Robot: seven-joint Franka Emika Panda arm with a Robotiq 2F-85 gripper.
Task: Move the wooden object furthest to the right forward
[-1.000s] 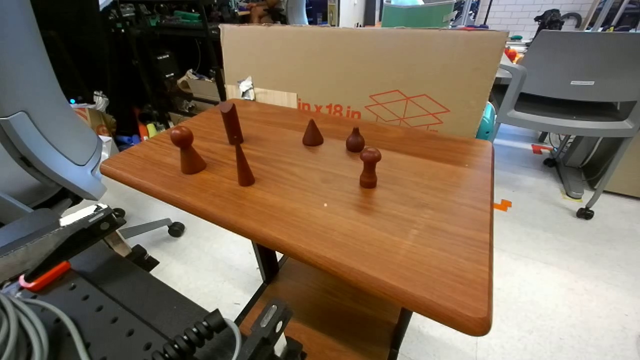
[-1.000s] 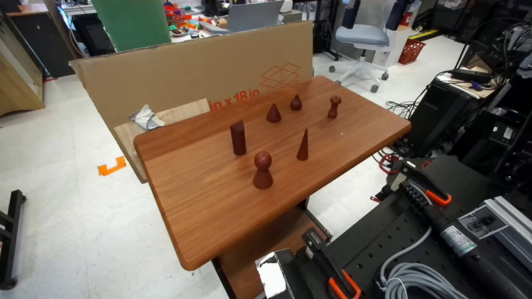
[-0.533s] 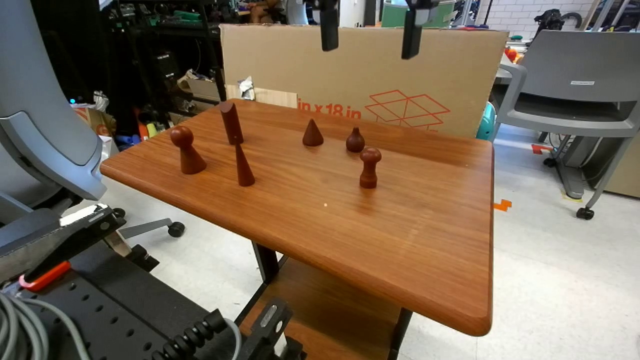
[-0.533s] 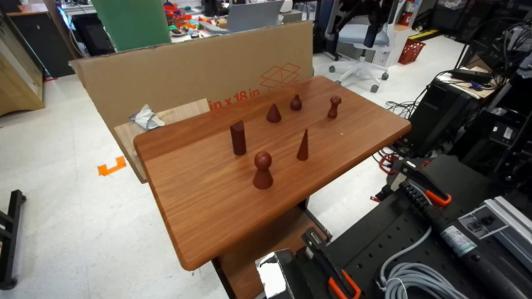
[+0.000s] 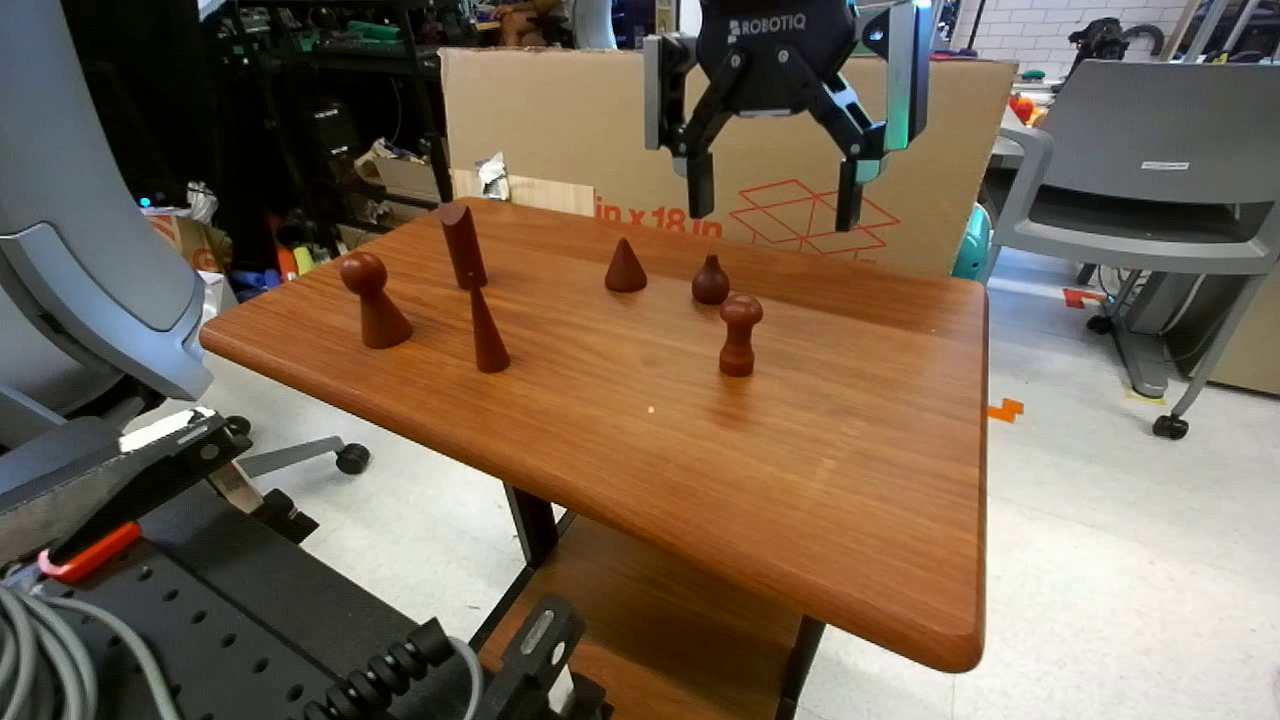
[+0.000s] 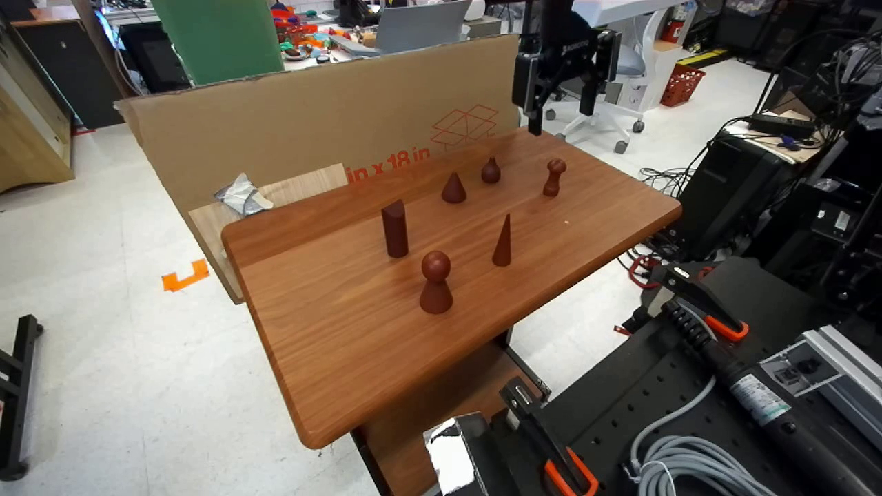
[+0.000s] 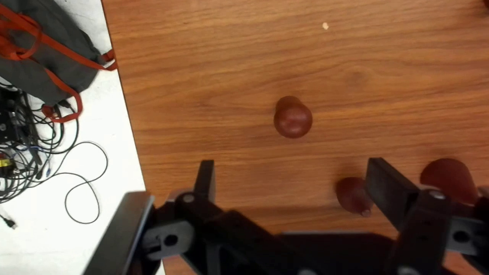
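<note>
The wooden object, a reddish-brown peg with a round knob head and narrow neck, stands upright on the table in both exterior views (image 5: 738, 340) (image 6: 553, 179). In the wrist view it shows from above (image 7: 293, 120), knob towards the camera. My gripper (image 5: 773, 215) is open and empty, fingers pointing down, well above the table. It also shows in an exterior view (image 6: 561, 121) above the table's far corner. In the wrist view the gap between the fingertips (image 7: 291, 161) lies just below the peg in the picture, and nothing is between them at their height.
A squat dark knobbed piece (image 5: 711, 282) and a short cone (image 5: 626, 268) stand near the peg. A tall cone (image 5: 488, 335), a slanted cylinder (image 5: 463, 247) and a ball-headed piece (image 5: 380, 310) stand farther off on the table (image 5: 850, 480). A cardboard sheet (image 5: 620, 130) rises along one edge.
The gripper has come down from the top of both exterior views towards the table, above the peg's end. It stays open. The wooden pieces have not moved.
</note>
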